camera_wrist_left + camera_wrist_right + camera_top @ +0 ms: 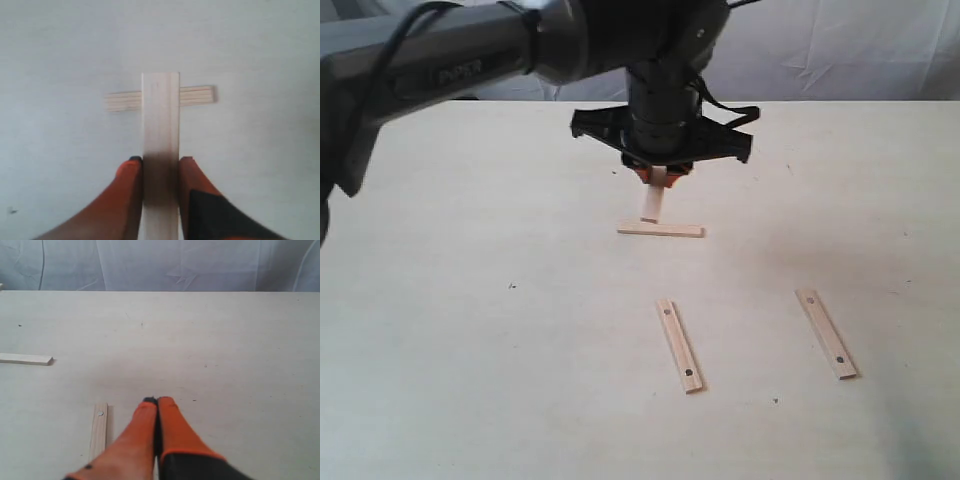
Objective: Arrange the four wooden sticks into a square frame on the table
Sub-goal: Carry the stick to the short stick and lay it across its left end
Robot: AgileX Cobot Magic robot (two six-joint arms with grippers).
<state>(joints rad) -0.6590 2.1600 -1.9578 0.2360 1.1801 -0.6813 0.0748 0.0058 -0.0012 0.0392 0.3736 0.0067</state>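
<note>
My left gripper (660, 178) (160, 161) is shut on one wooden stick (652, 205) (160, 115), which hangs nearly upright from its orange fingers (131, 185). The lower end hovers close over a second stick (661, 230) (197, 95) lying flat and crosswise on the table (470, 350); whether they touch I cannot tell. Two more sticks with dark dots lie nearer the front, one in the middle (679, 345) and one to the right (827, 333). The right gripper (157, 401) is shut on nothing, well above the table beside a dotted stick (99, 432). No square frame stands.
The left arm's dark body (470, 55) spans the upper left of the exterior view. A wrinkled white cloth (840, 50) hangs behind the table's far edge. The right wrist view shows another stick's end (25, 359) off to the side.
</note>
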